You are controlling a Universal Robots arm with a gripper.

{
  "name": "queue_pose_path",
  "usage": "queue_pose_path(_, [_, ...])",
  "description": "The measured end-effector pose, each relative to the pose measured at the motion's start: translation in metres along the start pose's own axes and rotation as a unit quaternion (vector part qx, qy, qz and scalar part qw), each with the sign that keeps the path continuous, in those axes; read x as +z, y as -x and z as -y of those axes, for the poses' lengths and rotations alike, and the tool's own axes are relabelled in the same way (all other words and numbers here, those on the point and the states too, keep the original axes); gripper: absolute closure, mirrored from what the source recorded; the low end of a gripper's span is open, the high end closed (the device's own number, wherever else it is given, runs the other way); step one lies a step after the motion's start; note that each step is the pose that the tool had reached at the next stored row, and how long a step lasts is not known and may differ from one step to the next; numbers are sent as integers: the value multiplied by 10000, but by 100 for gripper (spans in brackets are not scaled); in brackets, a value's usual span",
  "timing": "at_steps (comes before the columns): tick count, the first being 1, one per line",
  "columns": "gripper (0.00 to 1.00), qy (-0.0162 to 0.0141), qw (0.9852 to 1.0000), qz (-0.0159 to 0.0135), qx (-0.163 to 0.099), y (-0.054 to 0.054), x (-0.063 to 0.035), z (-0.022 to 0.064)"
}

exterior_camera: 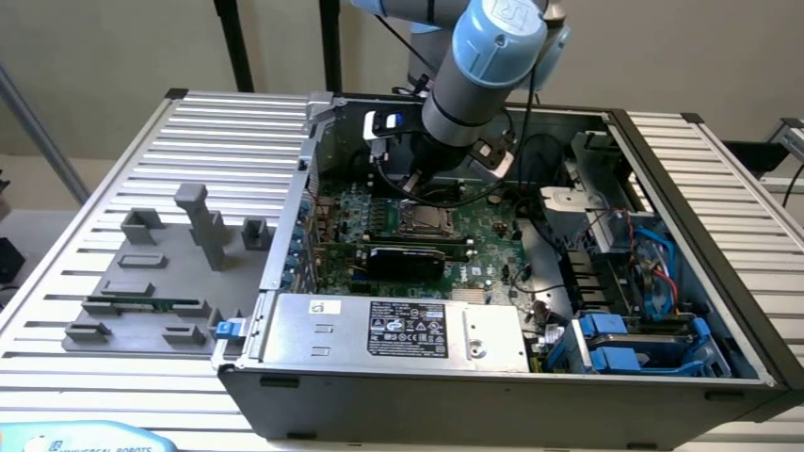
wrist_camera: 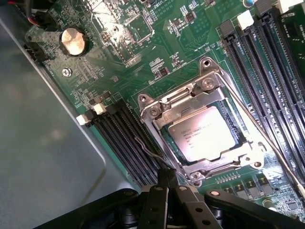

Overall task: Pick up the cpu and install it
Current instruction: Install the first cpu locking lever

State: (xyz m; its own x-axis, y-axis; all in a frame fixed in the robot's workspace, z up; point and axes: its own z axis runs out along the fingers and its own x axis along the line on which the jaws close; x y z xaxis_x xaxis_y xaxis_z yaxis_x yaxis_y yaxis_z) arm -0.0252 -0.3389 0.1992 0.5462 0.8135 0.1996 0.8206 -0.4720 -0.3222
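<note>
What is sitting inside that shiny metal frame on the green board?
The cpu, a silvery square chip, lies in the metal frame. The socket beneath it is covered.

A: The exterior view looks down, from above and in front, into the open grey metal computer case (exterior_camera: 503, 377).

B: The wrist view sits close over the shared green motherboard (wrist_camera: 190, 28).

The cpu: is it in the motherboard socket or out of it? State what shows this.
In. The cpu lies flat inside the metal socket frame on the motherboard, its silvery top showing through the frame's opening.
</note>
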Motion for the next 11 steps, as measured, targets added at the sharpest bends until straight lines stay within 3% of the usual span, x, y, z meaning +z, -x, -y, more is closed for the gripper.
queue_pose_path(11, [89,-5,10000,3,1,-39,8,-87])
